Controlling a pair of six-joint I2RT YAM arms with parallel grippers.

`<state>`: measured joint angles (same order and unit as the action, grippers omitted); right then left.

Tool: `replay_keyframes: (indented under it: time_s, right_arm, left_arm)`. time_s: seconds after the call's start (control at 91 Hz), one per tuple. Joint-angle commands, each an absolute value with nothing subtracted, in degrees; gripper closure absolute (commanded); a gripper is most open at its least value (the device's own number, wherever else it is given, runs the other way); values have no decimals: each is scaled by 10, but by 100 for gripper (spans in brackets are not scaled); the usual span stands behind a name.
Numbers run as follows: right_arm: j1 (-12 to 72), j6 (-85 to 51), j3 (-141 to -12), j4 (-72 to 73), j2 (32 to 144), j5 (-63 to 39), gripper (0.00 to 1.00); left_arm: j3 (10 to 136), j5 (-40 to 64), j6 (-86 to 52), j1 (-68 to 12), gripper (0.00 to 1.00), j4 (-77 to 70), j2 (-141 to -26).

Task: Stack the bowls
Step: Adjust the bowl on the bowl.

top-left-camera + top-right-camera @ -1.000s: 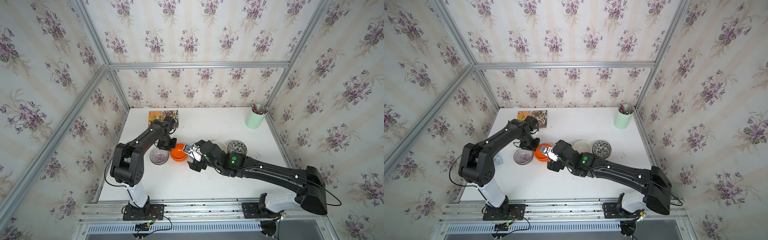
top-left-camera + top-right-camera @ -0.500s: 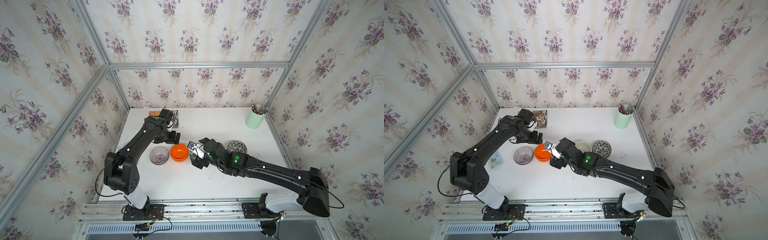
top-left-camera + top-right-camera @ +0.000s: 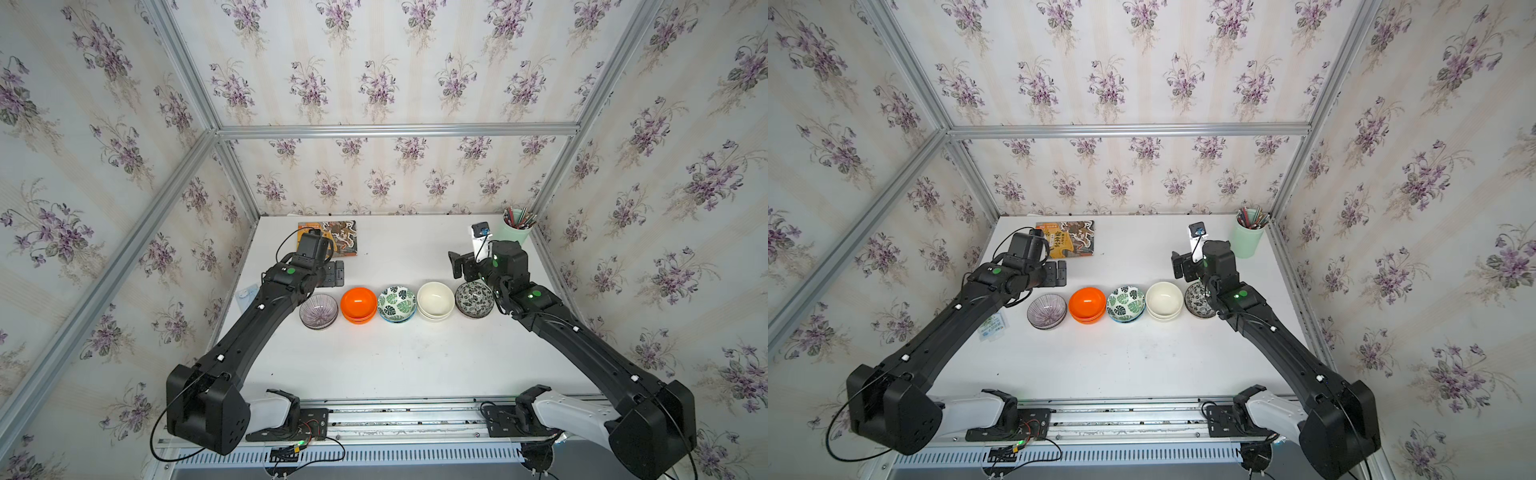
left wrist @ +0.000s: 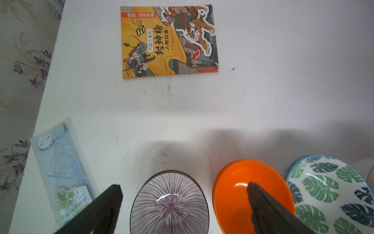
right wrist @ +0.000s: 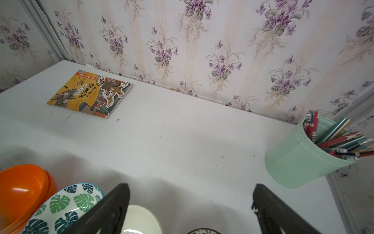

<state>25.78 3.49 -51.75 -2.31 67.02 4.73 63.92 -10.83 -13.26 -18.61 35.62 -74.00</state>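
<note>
1. Five piles of bowls, upright, in one straight row across the white surface [image 3: 395,365], neighbours touching or almost so.
2. Left jaws: spread wide, empty, raised just beyond one end of the row.
3. Nearest them, the purple striped bowl [image 4: 169,204]: glossy, with fine dark lines fanning out from the middle, framed between both jaws in the left wrist view.
4. Next along, the orange bowls [image 3: 358,302]: plain, shiny, a second rim showing underneath.
5. Right jaws: wide apart, holding nothing, raised just beyond the row's other end.
6. Closest to them, the black-and-white flowered bowl [image 3: 474,298], then the cream bowls [image 3: 435,299], nested, plain.
7. Midway between both sets of jaws, the leaf-print bowls [image 3: 396,302]: green and dark leaves on white, blue rim.
8. Past the left jaws, a book [image 3: 332,237]; past the right jaws, a pencil cup [image 3: 516,230].
</note>
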Motion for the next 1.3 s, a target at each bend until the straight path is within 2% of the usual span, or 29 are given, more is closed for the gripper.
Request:
replay_keyframes:
  time_s: [0.0,0.187,0.242,0.385,0.462,0.626,0.736,0.857,1.286]
  right_arm:
    - [263,-11,-520,-19,697,-33,12]
    - [357,34,-562,-82,772,5,22]
    - [369,38,-587,-105,798,4,31]
    - [387,47,-663,-182,871,24,62]
    - [396,52,-700,-227,910,35,71]
    - [423,58,-741,-268,963,36,73]
    - [430,60,-762,-291,993,38,79]
    - [434,62,-776,-307,1014,41,82]
    - [436,63,-803,-309,1067,50,89]
  left_arm:
    - [640,-117,-136,-187,0,299,-735]
    - [681,-84,-123,-187,0,377,-760]
    - [680,-81,-126,-188,0,384,-762]
    - [670,-73,-132,-189,0,381,-761]
    - [672,-67,-135,-189,0,385,-765]
    - [682,-60,-138,-194,0,397,-781]
    - [686,-59,-139,-195,0,402,-784]
    - [685,-57,-139,-197,0,406,-785]
    - [681,-64,-133,-198,0,411,-779]
